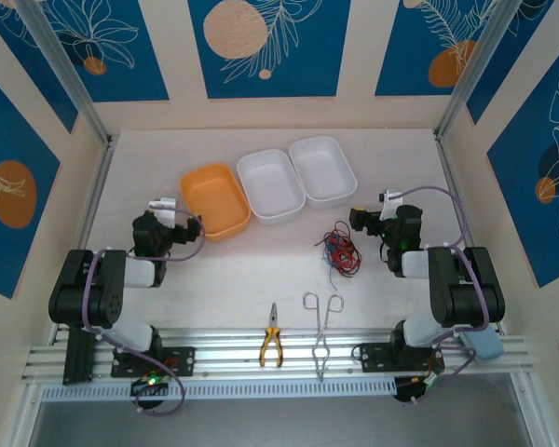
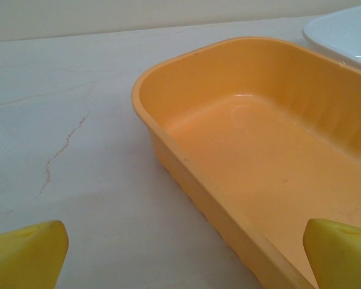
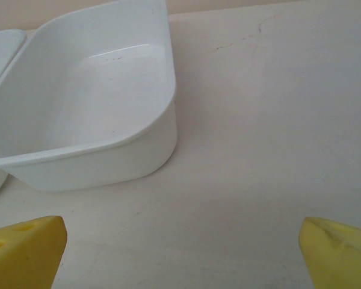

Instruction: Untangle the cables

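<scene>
Tangle of thin red, black and blue curly cables (image 1: 340,250): one clump on pale table (image 1: 242,279), right of middle, nearer right edge than left. Right gripper (image 3: 183,250) near clump, yellow fingers spread wide, holding nothing, facing white plastic tray (image 3: 90,114). Left gripper (image 2: 186,250) likewise spread, at orange plastic tray (image 2: 253,150). Yellow-handled pliers (image 1: 271,346) and steel forceps (image 1: 322,331) at near edge.

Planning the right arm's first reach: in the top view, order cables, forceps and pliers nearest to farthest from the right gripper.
1. cables, just beside the right gripper.
2. forceps, near edge, centre-right.
3. pliers, near edge, further left.
</scene>
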